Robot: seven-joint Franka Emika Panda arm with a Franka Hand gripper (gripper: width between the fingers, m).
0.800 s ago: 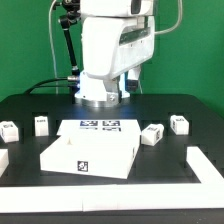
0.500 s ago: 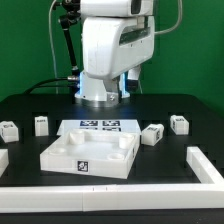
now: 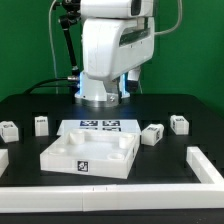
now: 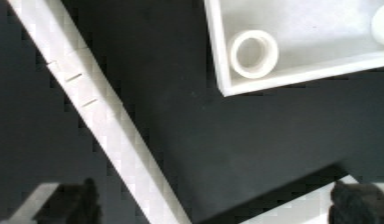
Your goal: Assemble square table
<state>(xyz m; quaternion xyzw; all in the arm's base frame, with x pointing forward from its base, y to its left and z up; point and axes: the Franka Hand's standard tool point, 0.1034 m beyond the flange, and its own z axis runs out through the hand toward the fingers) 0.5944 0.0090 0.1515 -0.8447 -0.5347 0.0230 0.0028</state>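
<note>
The white square table slab (image 3: 90,155) lies flat on the black bench (image 3: 30,105), just in front of the marker board (image 3: 97,126). Its hollow face is turned up, with a raised rim all round and a black-and-white tag on the edge nearest the exterior camera. Four small tagged legs (image 3: 152,134) stand on the bench apart from the slab, two toward the exterior view's left and two toward its right. In the wrist view, one corner of the slab shows a round socket (image 4: 255,53), and a long thin white bar (image 4: 100,110) lies close beside that corner. The claw (image 4: 207,202) is spread wide and grips nothing, with the left dark fingertip over bare bench and the right one over a white piece.
</note>
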